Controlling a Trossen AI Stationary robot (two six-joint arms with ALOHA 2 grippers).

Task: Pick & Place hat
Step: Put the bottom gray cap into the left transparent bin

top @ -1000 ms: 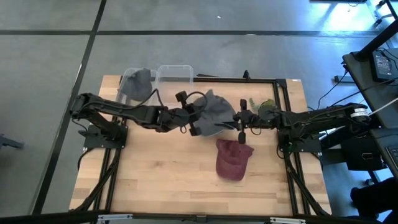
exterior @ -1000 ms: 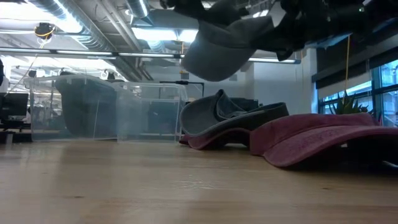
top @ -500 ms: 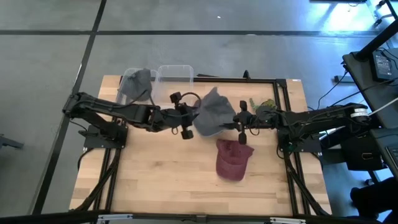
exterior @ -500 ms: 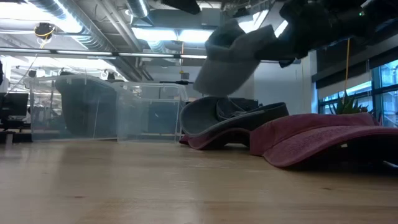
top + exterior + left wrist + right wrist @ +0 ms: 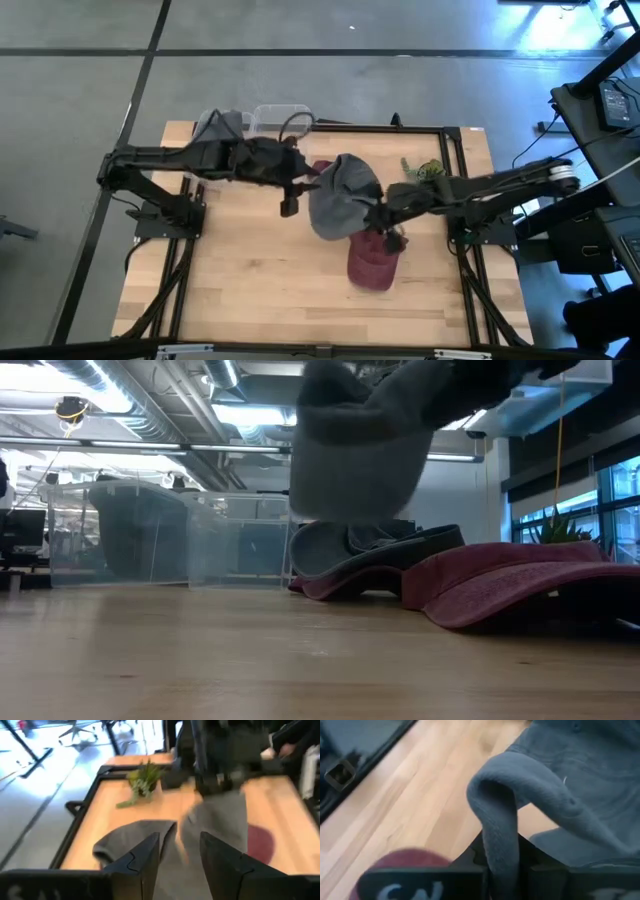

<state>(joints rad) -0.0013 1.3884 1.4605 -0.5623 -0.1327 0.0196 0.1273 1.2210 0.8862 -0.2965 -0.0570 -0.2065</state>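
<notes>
A grey hat [image 5: 340,195] hangs in the air over the middle of the table, with my right gripper [image 5: 384,217] shut on it. In the low view the grey hat [image 5: 355,450] is above another grey hat [image 5: 370,545], which lies on a maroon one. A second maroon hat [image 5: 372,265] lies nearer the front edge. My left gripper [image 5: 292,196] stands open just to the left of the hanging hat, with nothing between its fingers [image 5: 150,857]. My right gripper pinches a rolled fold at the grey hat's edge [image 5: 499,837] between its two fingers, coming from the table's right side. The rest of the hat droops slack below and to the left of the fingers, clear of the table and of the hats under it.
A clear bin [image 5: 280,118] stands at the far edge. Beside it is another clear bin with a grey hat [image 5: 222,128] in it. A green plant [image 5: 425,170] lies at the far right. Bare wood shows along the table's near edge.
My left gripper has opened, let go of the grey hat and risen a little. My right gripper has moved a little toward the near edge. The hat, held stretched between both arms before, now droops from the right gripper alone.
</notes>
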